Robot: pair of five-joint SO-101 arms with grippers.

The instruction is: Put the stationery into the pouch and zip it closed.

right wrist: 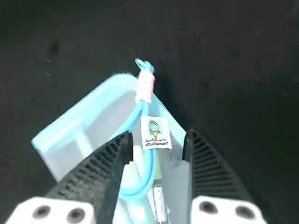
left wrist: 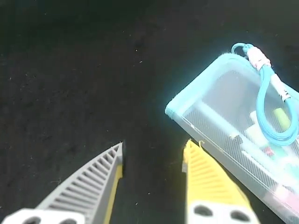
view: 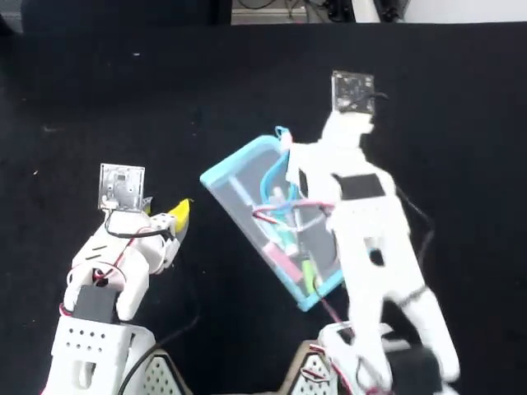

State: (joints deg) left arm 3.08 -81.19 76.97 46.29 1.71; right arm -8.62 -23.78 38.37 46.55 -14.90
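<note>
A clear pouch with a light-blue rim [view: 247,177] lies tilted at the table's middle, with pens and pink and green stationery [view: 290,247] inside it. A blue cord loop [right wrist: 144,109] with a white tag [right wrist: 154,133] hangs from one corner. My right gripper [right wrist: 156,136] is open over that corner, with the cord and tag between its black fingers. My left gripper [left wrist: 152,148] is open with nothing in it, just short of the pouch's [left wrist: 219,100] nearer corner. In the high view its yellow finger [view: 179,216] sits left of the pouch.
The table is covered in black cloth [view: 123,99], bare to the left, behind and to the right of the pouch. The right arm's white body [view: 370,239] overhangs the pouch's right side. Both arm bases stand at the front edge.
</note>
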